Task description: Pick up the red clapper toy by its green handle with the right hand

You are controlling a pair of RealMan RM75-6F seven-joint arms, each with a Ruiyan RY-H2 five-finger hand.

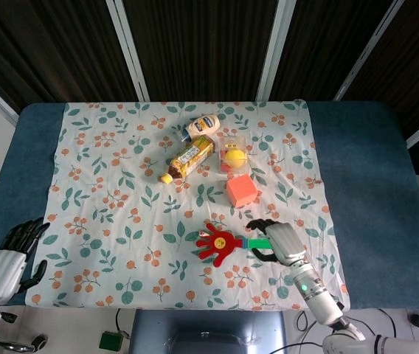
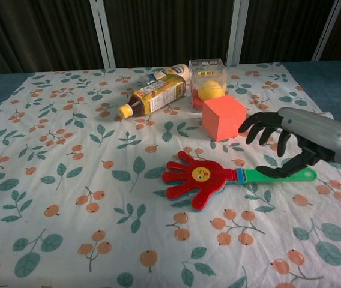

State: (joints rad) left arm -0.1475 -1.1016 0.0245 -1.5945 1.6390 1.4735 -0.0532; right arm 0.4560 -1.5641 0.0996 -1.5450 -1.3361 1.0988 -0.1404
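The clapper [image 2: 197, 183] is seen lying flat on the cloth-covered surface [image 2: 68, 180], near the front edge, its green handle [image 2: 278, 175] pointing toward the right hand [image 2: 290, 141]. The handle is clear of the thumb, while the fingers [image 2: 260, 127] are spread above it, closed on nothing. The left hand [image 1: 9, 258] is seen open off the cloth's left corner.

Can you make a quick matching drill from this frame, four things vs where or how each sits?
Things:
1. clapper toy
2. orange cube
3. tea bottle
4. yellow ball

States:
A. inside a clear box
B. lying on its side, cap toward the robot's left
C. flat on the cloth, green handle under the right hand
D. just in front of the clear box

Pairs: 1-C, 2-D, 3-B, 4-A
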